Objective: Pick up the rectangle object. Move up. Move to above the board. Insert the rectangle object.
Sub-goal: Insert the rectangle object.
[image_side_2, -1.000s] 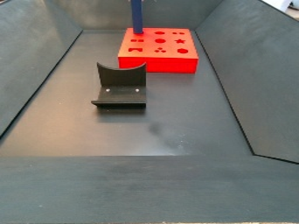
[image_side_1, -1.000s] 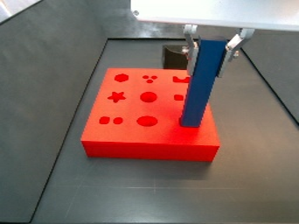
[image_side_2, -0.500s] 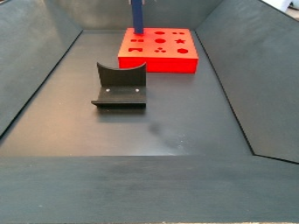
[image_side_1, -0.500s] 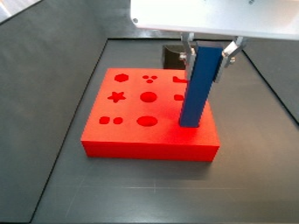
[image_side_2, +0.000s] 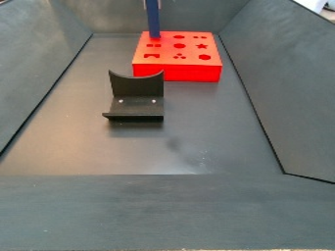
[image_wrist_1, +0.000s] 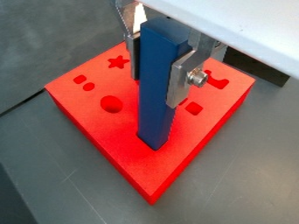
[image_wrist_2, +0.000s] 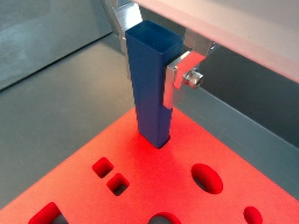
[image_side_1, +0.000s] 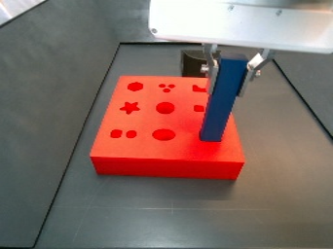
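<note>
The rectangle object (image_side_1: 221, 102), a slim blue bar, stands upright with its lower end sunk into a hole near a corner of the board (image_side_1: 163, 165), a thick red block with cut-out holes. My gripper (image_side_1: 232, 64) is shut on the bar's upper part. In both wrist views the silver fingers (image_wrist_1: 177, 80) (image_wrist_2: 177, 74) press on opposite faces of the bar (image_wrist_1: 158, 96) (image_wrist_2: 152, 87), and my gripper (image_wrist_1: 158, 66) (image_wrist_2: 152, 61) hangs above the board (image_wrist_1: 100, 131) (image_wrist_2: 140, 175). In a side view the bar (image_side_2: 152, 18) rises from the board's (image_side_2: 197, 69) far corner.
The dark fixture (image_side_2: 133, 96) stands on the grey floor in front of the board; in a side view it (image_side_1: 193, 63) shows just behind the board. Sloping grey walls (image_side_2: 46, 78) enclose the floor on both sides.
My gripper has come down with the bar, and less of the blue bar stands above the board than a second ago. The board and the fixture have not moved.
</note>
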Motion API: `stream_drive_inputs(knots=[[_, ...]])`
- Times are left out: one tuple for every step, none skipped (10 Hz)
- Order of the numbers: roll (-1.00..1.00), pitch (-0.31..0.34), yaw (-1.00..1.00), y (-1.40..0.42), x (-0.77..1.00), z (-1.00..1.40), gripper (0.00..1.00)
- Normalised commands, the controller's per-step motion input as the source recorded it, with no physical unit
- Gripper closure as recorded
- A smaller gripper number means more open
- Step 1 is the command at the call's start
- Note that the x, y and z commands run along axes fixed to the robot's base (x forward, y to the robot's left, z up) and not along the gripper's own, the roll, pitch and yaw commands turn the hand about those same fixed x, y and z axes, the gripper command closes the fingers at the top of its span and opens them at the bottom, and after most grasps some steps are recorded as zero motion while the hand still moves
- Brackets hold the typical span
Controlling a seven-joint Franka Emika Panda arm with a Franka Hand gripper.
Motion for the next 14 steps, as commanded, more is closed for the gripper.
stream_drive_inputs(knots=[[0.02,0.043,0.00,0.00,0.00,0.00,1.00],[0.03,0.046,0.00,0.00,0.00,0.00,1.00],[0.06,0.074,0.00,0.00,0.04,0.00,1.00],[0.07,0.059,0.00,0.00,0.03,-0.07,1.00],[0.09,0.000,0.00,-0.01,0.00,-0.19,1.00],[0.09,-0.009,0.00,-0.01,0.00,-0.26,1.00],[0.09,-0.020,0.00,-0.01,0.00,-0.28,1.00],[0.10,-0.006,0.00,-0.01,0.00,-0.26,1.00],[0.08,-0.013,0.00,-0.01,0.00,-0.26,1.00],[0.07,-0.031,0.00,0.00,0.00,-0.27,1.00],[0.06,-0.050,0.00,0.00,0.00,-0.27,1.00],[0.05,-0.050,0.00,-0.01,0.00,-0.21,1.00],[0.07,-0.093,0.00,0.00,0.00,-0.31,1.00],[0.11,-0.187,0.00,-0.01,0.00,-0.50,1.00]])
